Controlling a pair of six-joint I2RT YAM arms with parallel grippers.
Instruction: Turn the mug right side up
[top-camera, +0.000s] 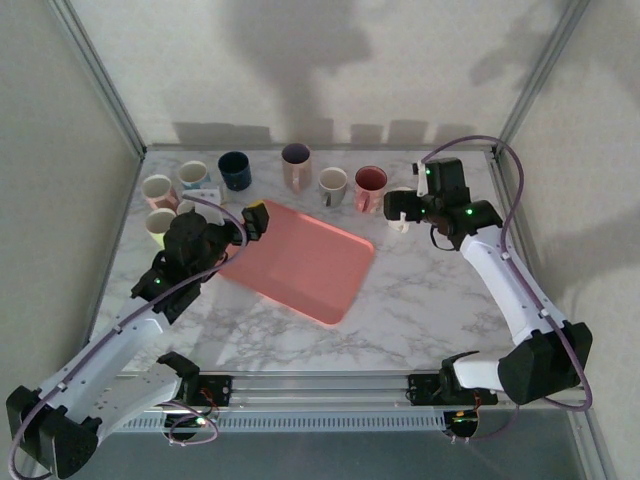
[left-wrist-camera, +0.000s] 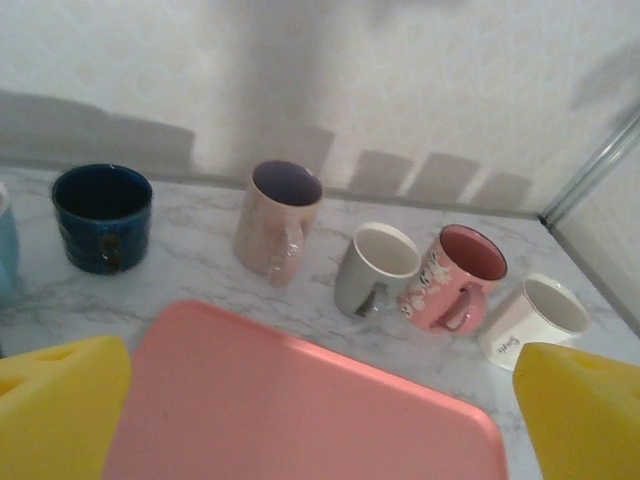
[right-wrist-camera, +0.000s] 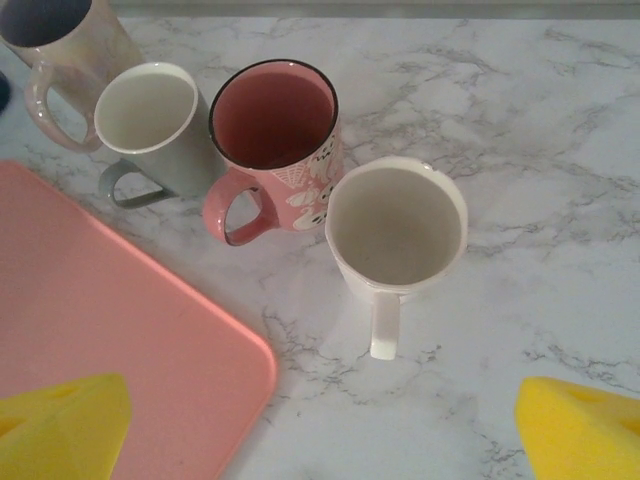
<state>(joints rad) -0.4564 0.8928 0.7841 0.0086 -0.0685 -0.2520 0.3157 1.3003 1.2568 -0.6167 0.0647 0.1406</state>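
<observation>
A white mug (right-wrist-camera: 397, 225) stands upright on the marble table, mouth up and handle pointing toward the camera. It is also at the right end of the row in the left wrist view (left-wrist-camera: 530, 320). My right gripper (right-wrist-camera: 320, 430) hangs open just above and in front of it, touching nothing, with its yellow fingertips (right-wrist-camera: 60, 425) far apart. In the top view the right gripper (top-camera: 402, 208) covers most of this mug. My left gripper (left-wrist-camera: 320, 410) is open and empty over the pink tray (left-wrist-camera: 300, 410), seen from above at the tray's far left corner (top-camera: 255, 220).
A row of upright mugs lines the back: navy (left-wrist-camera: 102, 215), tall pale pink (left-wrist-camera: 277, 220), grey (left-wrist-camera: 375, 268), pink patterned (left-wrist-camera: 452, 278). More mugs cluster at the back left (top-camera: 175, 195). The pink tray (top-camera: 300, 265) lies mid-table, with bare marble in front and to its right.
</observation>
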